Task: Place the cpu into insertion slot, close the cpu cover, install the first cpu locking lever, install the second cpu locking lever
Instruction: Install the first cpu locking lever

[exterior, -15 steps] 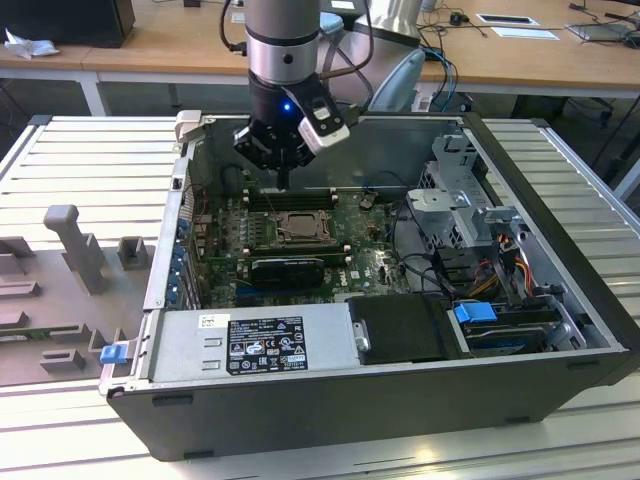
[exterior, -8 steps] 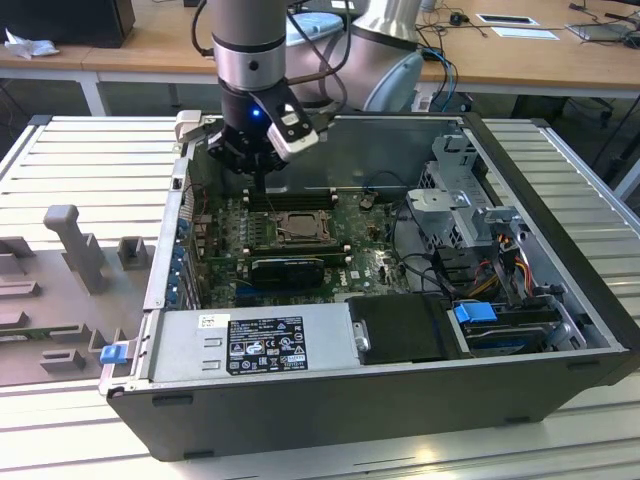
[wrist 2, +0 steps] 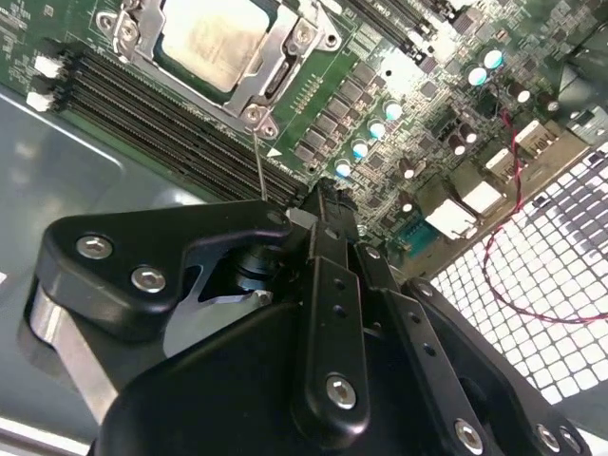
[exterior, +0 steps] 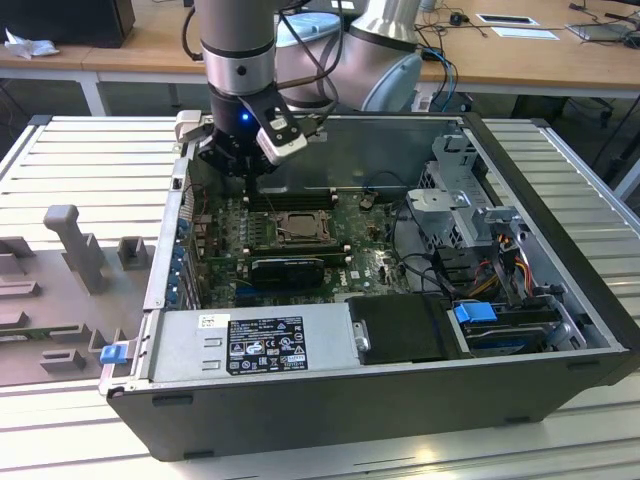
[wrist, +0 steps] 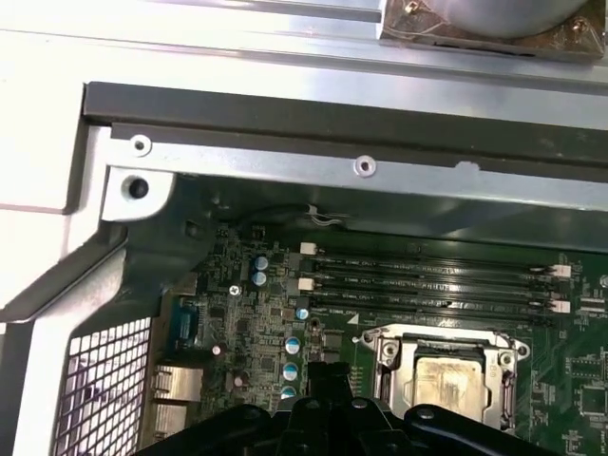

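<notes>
Ext. view: grey-and-black robot arm (exterior: 238,45) comes in from the top edge, toward the exterior view's left. Its black gripper (exterior: 242,165) hangs inside the open black metal PC case (exterior: 400,405), over the far edge of the green motherboard (exterior: 365,268). White camera block w/ black lens (exterior: 281,137) sits on the wrist. Case lies on a ribbed aluminium table (exterior: 90,160). Grey power supply box w/ label (exterior: 255,345) is at lower centre of the frame.

Task things: the small flat square cpu w/ pale silver-beige face (exterior: 298,226) is at centre of the exterior view, seated in the insertion slot (wrist 2: 256,116) (dark-framed square socket on the board). The thin silvery-grey cpu cover (wrist 2: 285,78) lies flat over it, cpu face showing through its window in both wrist views.

Second wrist view: a thin silvery wire lever (wrist 2: 258,161) rises from the socket corner nearest the gripper. Its far end goes behind the black linkage, so contact can't be told.

Gripper is just beside the socket, above the long black memory slots (wrist 2: 161,114), apart from the cpu. Jaws look pressed together, nothing seen btw them.

Also near the gripper: blue-topped capacitors (wrist 2: 377,130), a thin red wire (wrist 2: 503,256) and the perforated rear panel (wrist 2: 546,285).
</notes>
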You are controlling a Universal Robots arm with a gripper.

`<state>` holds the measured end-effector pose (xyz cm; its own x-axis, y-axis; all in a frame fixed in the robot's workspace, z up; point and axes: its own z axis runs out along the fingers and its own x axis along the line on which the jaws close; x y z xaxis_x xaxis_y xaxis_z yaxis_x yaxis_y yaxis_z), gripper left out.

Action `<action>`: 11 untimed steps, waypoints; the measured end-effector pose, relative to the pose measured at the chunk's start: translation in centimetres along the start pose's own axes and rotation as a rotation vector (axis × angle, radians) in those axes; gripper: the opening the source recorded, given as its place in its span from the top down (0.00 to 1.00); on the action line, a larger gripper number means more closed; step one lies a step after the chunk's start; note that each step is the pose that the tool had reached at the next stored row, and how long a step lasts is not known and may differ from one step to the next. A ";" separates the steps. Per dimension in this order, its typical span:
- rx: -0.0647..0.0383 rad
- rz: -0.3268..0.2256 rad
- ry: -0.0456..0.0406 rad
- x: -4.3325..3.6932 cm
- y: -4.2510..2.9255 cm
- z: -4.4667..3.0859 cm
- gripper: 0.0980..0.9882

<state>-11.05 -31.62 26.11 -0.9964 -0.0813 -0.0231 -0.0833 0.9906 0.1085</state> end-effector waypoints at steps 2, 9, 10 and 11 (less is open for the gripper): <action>0.000 0.000 0.0001 -0.01 0.26 0.06 0.99; 0.001 0.000 0.0001 -0.04 1.23 0.34 0.99; 0.016 0.000 0.0014 -0.06 1.35 0.36 0.99; 0.029 0.000 0.0025 -0.07 1.49 0.39 0.99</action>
<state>-11.10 -30.09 25.88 -0.9964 -0.0819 -0.0207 -0.0833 0.9933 0.0796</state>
